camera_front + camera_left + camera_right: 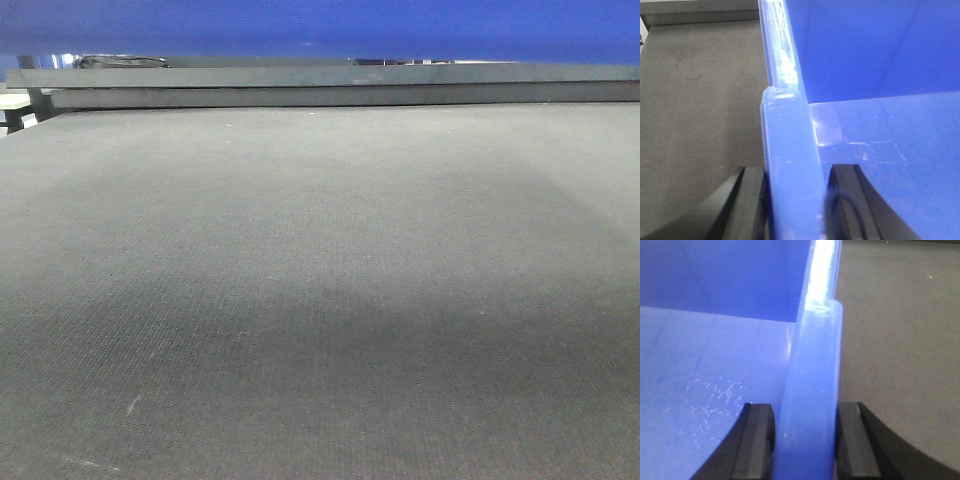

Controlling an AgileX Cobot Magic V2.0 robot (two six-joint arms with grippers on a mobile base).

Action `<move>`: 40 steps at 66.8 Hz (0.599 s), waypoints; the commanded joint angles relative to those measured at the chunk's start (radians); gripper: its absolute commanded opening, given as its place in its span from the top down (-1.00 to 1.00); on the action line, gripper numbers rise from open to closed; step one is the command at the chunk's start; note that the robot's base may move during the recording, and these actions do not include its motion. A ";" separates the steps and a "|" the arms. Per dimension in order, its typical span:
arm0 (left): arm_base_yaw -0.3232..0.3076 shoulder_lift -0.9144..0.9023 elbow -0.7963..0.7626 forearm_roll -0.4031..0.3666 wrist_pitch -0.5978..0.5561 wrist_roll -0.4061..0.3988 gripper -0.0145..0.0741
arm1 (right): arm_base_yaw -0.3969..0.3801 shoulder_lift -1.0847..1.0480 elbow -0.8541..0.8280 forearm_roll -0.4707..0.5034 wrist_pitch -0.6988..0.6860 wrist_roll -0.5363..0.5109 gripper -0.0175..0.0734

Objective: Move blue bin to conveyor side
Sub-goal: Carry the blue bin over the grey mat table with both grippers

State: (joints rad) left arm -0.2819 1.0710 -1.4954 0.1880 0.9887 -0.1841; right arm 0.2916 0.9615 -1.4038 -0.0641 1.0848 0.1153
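The blue bin (880, 50) fills both wrist views, with its glossy floor and inner walls showing. My left gripper (797, 170) is shut on the bin's thick left rim, one black finger outside over the belt and one inside. My right gripper (804, 407) is shut on the right rim (812, 390) the same way. The conveyor (320, 280), a dark woven belt, fills the front view and lies beside the bin in the left wrist view (700, 90) and the right wrist view (900, 340). A blue band (320, 25), part of the bin, spans the top of the front view.
A dark raised edge rail (320, 85) runs along the belt's far side. Some pale framework (12, 105) shows past the belt's far left corner. A grey ledge (695, 15) borders the belt at the top of the left wrist view.
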 commanded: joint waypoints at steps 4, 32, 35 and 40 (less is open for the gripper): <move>-0.009 -0.017 -0.020 0.007 -0.118 0.023 0.71 | 0.000 -0.018 -0.017 -0.009 -0.248 -0.028 0.79; -0.009 -0.017 -0.020 0.007 -0.121 0.023 0.71 | 0.000 -0.018 -0.017 -0.009 -0.248 -0.028 0.79; -0.009 -0.017 -0.020 0.007 -0.121 0.023 0.71 | 0.000 -0.018 -0.017 -0.009 -0.248 -0.028 0.79; -0.009 -0.017 -0.020 0.007 -0.122 0.023 0.71 | 0.000 -0.018 -0.017 -0.009 -0.248 -0.028 0.79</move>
State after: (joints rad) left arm -0.2819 1.0710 -1.4954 0.1880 0.9887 -0.1841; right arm 0.2916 0.9615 -1.4038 -0.0641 1.0848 0.1153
